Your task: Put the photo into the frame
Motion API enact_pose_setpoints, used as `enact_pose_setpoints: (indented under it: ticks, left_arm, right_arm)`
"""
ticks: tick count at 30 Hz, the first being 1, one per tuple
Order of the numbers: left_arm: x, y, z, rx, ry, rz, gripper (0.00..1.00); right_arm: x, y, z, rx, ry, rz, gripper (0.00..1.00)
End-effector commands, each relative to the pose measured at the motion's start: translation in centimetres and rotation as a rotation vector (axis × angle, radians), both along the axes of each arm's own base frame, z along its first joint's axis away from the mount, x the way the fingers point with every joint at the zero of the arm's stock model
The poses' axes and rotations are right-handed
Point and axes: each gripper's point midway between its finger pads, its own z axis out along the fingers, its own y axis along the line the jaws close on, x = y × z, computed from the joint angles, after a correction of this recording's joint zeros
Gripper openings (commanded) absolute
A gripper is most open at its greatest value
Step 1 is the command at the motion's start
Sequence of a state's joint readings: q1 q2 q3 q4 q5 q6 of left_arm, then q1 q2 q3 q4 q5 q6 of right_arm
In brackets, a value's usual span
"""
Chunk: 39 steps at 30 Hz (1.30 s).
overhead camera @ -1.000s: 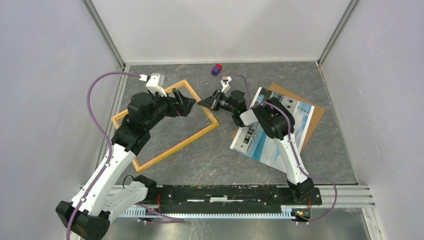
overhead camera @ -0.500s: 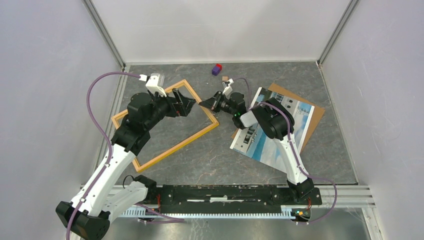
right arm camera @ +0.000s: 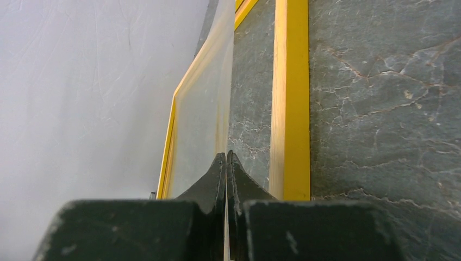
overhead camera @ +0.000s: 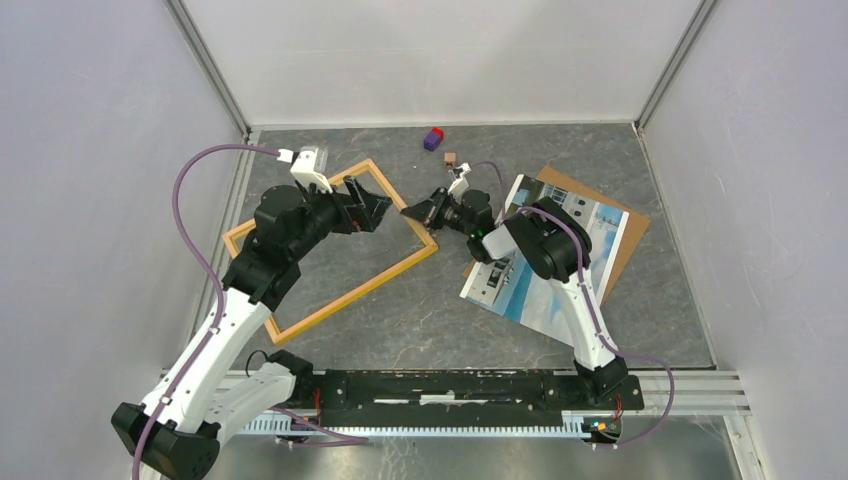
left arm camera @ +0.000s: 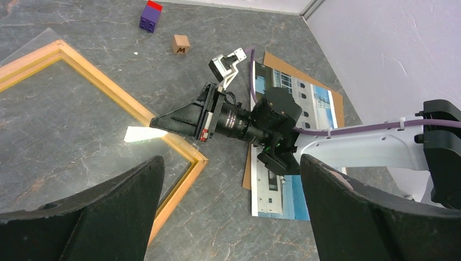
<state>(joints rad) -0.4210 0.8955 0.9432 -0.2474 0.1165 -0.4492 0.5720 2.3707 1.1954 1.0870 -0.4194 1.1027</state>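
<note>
- The photo: band across the middle covered by the right arm.
- The backing board: mostly hidden under the photo; only margins show.
- The frame: left side partly hidden by the left arm; cut off by the upper edge in the right wrist view.
- The clear pane: outline untraceable from above; gripped edge hidden between the jaws of the right gripper.

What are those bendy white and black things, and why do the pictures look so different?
They are a robot's left arm and right arm, each with pinching fingers. One picture looks down from above. The other two come from little cameras on the wrists. On the table lie an orange-yellow frame, a photo of buildings on a brown board, a purple block and a wooden cube. The right gripper is pinching a clear sheet at the frame. The left gripper is open above the frame, holding nothing.
</note>
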Motion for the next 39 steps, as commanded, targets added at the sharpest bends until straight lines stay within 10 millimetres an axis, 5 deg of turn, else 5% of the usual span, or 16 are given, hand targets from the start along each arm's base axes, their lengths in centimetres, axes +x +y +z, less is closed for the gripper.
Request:
enact_pose_setpoints:
  ticks: [1,20,39]
  left_arm:
    - [-0.2,-0.3,2.6,-0.065,-0.059,-0.014,1.0]
    - [-0.3,-0.3,2.6,-0.066,-0.059,-0.013,1.0]
    - [-0.2,-0.5,2.3,-0.074,-0.049,-0.021,1.0]
  right_arm:
    - [0.0,0.7,4.1,0.056,-0.097,0.0,0.0]
    - [-2.1,1.0,3.5,-0.025,-0.042,0.038,0.0]
    - [-2.8,0.5,2.2,-0.303,-0.075,0.045,0.21]
